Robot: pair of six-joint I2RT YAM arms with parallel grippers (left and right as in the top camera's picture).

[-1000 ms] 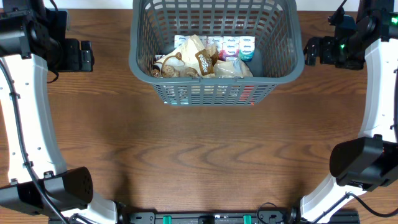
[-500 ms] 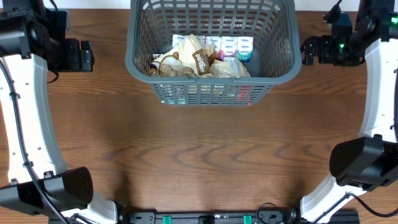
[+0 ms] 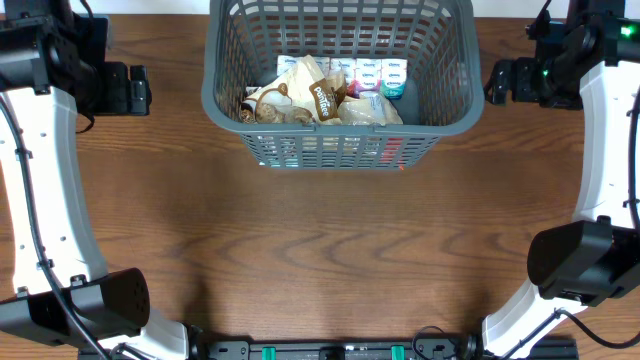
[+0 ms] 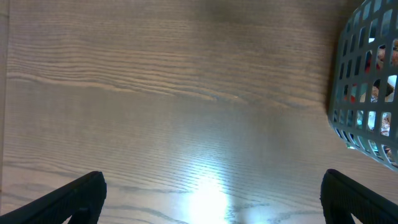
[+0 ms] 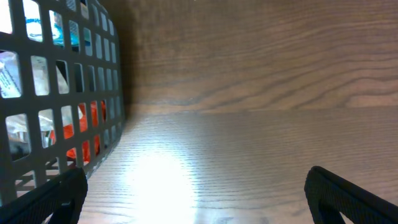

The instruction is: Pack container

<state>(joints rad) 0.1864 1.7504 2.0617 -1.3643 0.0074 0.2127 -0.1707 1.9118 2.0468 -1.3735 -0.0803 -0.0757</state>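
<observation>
The dark grey slotted container [image 3: 222, 98] stands at the top centre of the table and holds several snack packs [image 3: 325, 95]. It also shows at the right edge of the left wrist view [image 4: 367, 93] and at the left of the right wrist view [image 5: 68, 99]. My left gripper [image 4: 211, 202] is open and empty over bare wood, left of the container. My right gripper [image 5: 196, 199] is open and empty just right of the container's wall. In the overhead view the left gripper [image 3: 135, 88] and right gripper [image 3: 497, 82] flank the container.
The brown wooden table [image 3: 330, 250] stretches in front of the container. The white arm links run down both sides, left [image 3: 45, 200] and right [image 3: 600, 170].
The container shifted slightly left between the first two frames. The right gripper has drawn a little away from its wall. The left arm has not moved.
</observation>
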